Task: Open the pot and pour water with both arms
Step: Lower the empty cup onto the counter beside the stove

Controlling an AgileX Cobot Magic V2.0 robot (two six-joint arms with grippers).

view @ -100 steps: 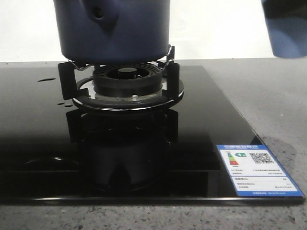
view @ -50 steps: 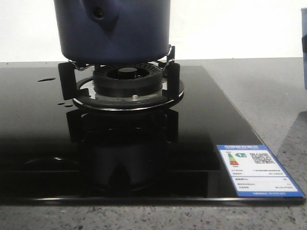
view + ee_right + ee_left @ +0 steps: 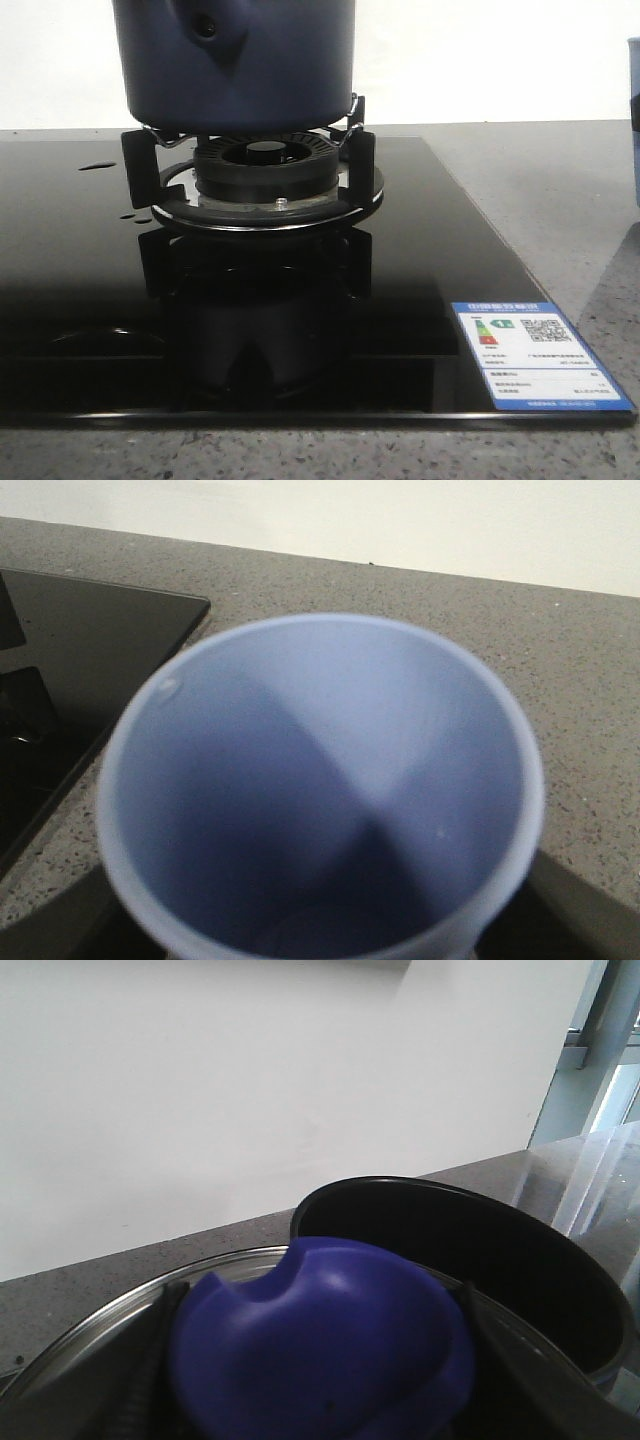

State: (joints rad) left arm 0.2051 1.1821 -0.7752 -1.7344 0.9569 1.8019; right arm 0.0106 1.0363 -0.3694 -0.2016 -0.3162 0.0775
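The dark navy pot (image 3: 235,60) stands on the burner's supports, its handle mount facing the front left. In the left wrist view its open dark inside (image 3: 480,1250) shows behind the lid. My left gripper (image 3: 320,1360) is shut on the lid's blue knob (image 3: 320,1340), one dark finger on each side of it. The lid's metal rim (image 3: 100,1315) sits off to the side of the pot mouth. A pale blue cup (image 3: 320,780) fills the right wrist view, mouth toward the camera. My right gripper (image 3: 320,952) is shut on it. Only a sliver of the cup (image 3: 634,110) shows in the front view.
The black glass hob (image 3: 420,260) carries the burner (image 3: 265,165) and an energy label (image 3: 535,355) at its front right corner. Grey speckled counter (image 3: 560,200) runs to the right of the hob, under the cup. A white wall is behind.
The cup was high and tilted at the upper right a second ago. It has swung down and rightward to the frame's edge. The pot has not moved.
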